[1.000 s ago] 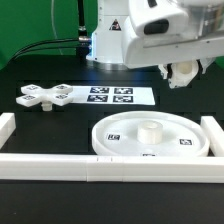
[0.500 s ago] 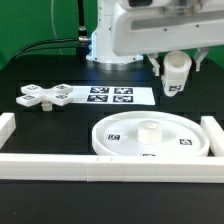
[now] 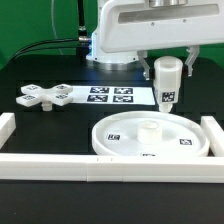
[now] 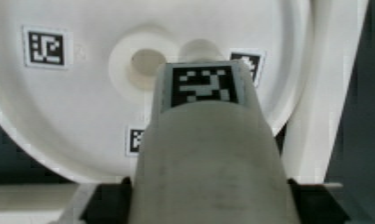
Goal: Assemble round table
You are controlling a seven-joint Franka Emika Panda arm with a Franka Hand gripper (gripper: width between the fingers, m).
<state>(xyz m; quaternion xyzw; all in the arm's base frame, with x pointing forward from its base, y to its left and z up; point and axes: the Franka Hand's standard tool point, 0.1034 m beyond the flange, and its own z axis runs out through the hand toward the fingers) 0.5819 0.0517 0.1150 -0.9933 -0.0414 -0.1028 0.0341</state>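
Observation:
My gripper [image 3: 167,72] is shut on the short cylindrical leg [image 3: 166,84], which hangs upright with a square marker on its side, above and behind the large round disc [image 3: 150,137]. The disc lies flat on the table against the front rail, with a raised hub [image 3: 150,128] at its centre. In the wrist view the leg [image 4: 205,140] fills the middle between the dark fingers [image 4: 122,198], pointing toward the disc [image 4: 86,100] and its hub [image 4: 148,62]. The cross-shaped foot piece [image 3: 45,96] lies on the table at the exterior view's left.
The marker board [image 3: 115,96] lies flat behind the disc. White border rails run along the front [image 3: 100,167], the exterior view's left [image 3: 6,128] and right [image 3: 213,132]. The robot's white base [image 3: 105,45] stands at the back.
The gripper with the leg has swung from the exterior view's right toward the middle, and the leg has turned from tilted to upright, closer above the disc.

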